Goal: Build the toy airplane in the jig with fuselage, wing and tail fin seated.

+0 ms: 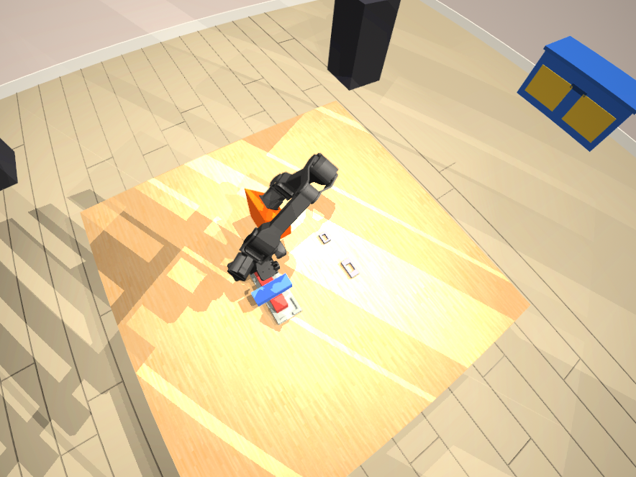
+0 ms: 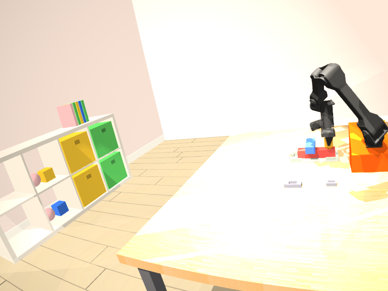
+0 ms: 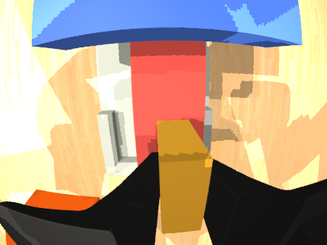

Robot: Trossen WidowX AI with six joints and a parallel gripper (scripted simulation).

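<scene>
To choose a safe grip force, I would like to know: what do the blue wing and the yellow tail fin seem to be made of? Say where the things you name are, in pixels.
Blue wing [image 1: 271, 289] [image 2: 310, 145] [image 3: 166, 10]: perhaps painted wood or plastic; smooth, even colour, no grain.

Yellow tail fin [image 3: 183, 194]: likely the same, flat-faced, sharp-edged.

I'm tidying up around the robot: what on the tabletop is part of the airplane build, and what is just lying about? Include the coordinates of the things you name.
Part of the build:
- long red block fuselage [image 1: 279, 303] [image 2: 320, 152] [image 3: 168, 90]
- flat blue bar wing [image 1: 271, 288] [image 2: 310, 145] [image 3: 166, 12]
- yellow block tail fin [image 3: 185, 194]
- pale grey jig [image 1: 287, 315] [image 2: 330, 159] [image 3: 107, 142]

Apparently just lying about:
- larger grey rectangular frame [image 1: 344, 268] [image 2: 292, 186]
- smaller grey rectangular frame [image 1: 321, 239] [image 2: 331, 184]
</scene>
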